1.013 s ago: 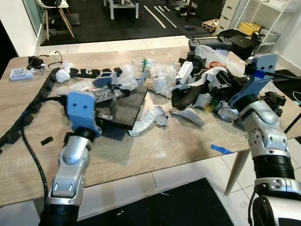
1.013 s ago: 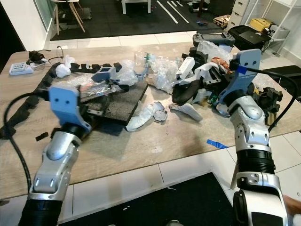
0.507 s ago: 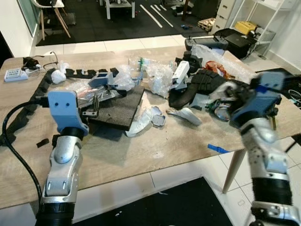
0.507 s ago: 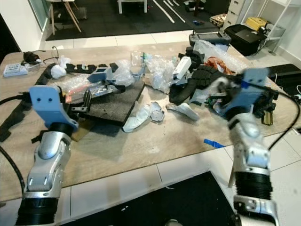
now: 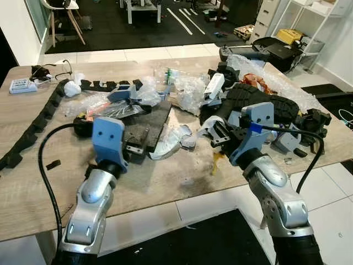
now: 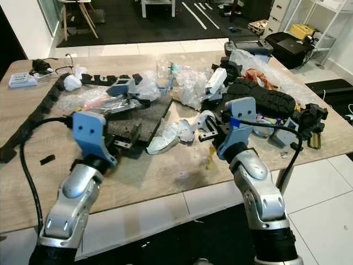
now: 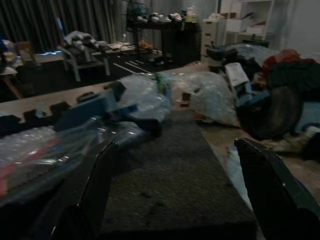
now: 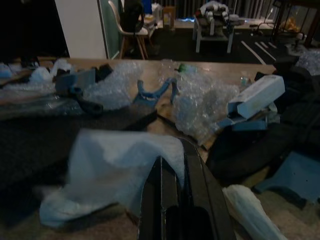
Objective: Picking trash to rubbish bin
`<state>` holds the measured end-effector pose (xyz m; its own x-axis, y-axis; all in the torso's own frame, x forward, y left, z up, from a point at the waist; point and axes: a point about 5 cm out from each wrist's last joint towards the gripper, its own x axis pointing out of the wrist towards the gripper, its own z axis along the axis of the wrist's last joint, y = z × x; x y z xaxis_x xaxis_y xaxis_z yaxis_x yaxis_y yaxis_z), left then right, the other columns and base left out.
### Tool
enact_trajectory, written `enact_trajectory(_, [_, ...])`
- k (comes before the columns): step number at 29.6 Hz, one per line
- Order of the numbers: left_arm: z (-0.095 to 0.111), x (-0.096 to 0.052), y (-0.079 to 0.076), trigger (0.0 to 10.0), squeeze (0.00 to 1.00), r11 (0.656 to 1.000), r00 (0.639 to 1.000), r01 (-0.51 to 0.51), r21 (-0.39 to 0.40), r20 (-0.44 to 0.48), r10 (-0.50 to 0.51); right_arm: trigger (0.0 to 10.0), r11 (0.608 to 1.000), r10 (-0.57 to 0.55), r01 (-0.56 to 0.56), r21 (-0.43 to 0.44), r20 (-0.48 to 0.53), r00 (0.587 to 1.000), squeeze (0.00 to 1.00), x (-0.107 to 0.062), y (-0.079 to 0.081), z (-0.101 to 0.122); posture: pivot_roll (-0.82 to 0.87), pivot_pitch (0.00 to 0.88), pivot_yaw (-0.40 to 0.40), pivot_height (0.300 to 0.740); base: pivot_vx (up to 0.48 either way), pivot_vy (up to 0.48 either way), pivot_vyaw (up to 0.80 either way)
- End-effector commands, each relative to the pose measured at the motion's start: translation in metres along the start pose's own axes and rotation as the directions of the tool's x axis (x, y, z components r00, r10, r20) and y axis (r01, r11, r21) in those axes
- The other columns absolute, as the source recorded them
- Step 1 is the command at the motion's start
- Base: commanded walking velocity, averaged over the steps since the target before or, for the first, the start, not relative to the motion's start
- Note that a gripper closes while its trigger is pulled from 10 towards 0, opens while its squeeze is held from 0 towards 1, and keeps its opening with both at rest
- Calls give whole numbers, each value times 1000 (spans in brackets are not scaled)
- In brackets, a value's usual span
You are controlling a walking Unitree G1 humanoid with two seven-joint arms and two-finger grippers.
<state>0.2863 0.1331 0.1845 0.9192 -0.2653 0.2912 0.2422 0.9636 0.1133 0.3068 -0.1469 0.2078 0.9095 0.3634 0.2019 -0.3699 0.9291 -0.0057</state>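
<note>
- Right gripper (image 6: 205, 134): low over the table (image 6: 165, 171), holding the pale crumpled wrapper (image 5: 171, 141). In its wrist view the two black fingers (image 8: 197, 187) lie pressed together, side by side, with the wrapper (image 8: 115, 170) directly ahead. The tips touch the wrapper; it is pinched between them.
- Left gripper (image 7: 175, 192): fingers spread wide, one on each side of the dark foam slab (image 7: 170, 170), hovering over its near edge. Nothing is held. Contact with the slab cannot be confirmed.
- Location of trash: the wrapper hangs from the right gripper, above the table. Further clear bubble wrap (image 5: 190, 91) and plastic scraps sit behind it. No rubbish bin appears in these views.
- Step in hand, as judged: the right arm has the wrapper in its grip and is carrying it; the task looks barely begun.
- Recommendation: the right fingers should stay shut on the wrapper and carry it to the bin. The sheet looks thin and light, so it may slide or tear.
- Risk: the plastic parts just beside it could be caught as it is carried away.
</note>
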Motion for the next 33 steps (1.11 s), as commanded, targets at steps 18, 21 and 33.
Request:
enact_trajectory(18, [8,-5,9,10000,0,993,992,-116,-23,36,117,10000,997,74,-74,-27,19,997,0,0,20,3,24,136,-86,740,0,0,-327])
enact_trajectory(21, [10,-6,10,10000,0,991,991,-127,-29,47,128,10000,996,80,-79,-31,22,997,0,1,21,4,24,134,-87,740,0,0,-800])
enact_trajectory(33, [11,-7,15,10000,0,988,987,-154,-31,52,155,10000,994,109,-107,-36,39,993,0,6,26,7,27,137,-96,740,0,0,-800])
